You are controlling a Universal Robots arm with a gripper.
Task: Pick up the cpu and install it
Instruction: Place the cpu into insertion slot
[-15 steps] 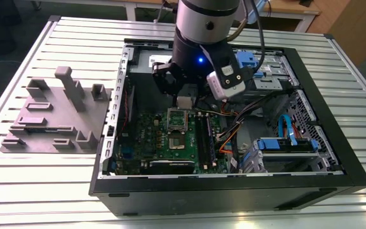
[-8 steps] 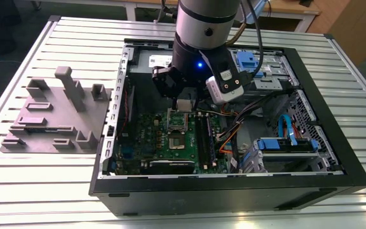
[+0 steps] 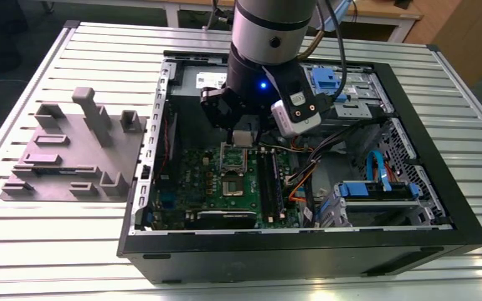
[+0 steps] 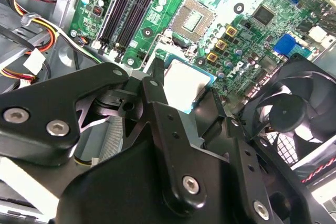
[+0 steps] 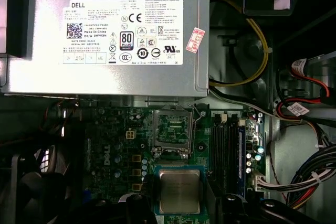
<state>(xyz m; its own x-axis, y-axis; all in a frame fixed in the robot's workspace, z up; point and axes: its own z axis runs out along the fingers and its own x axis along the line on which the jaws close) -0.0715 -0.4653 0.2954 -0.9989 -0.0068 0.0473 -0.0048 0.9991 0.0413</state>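
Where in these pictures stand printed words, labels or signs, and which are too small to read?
Large white label on the silver metal power supply box: large marks legible, fine lines too small.
Small pink sticker beside it: too small.
White tags on the red cables: blurred.
Green motherboard: white lettering, too small.
Silver square cpu in the black claw: none readable.

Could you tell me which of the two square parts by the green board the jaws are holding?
The cpu, the plain silver-topped square; the other, the metal-framed socket, sits empty on the board.
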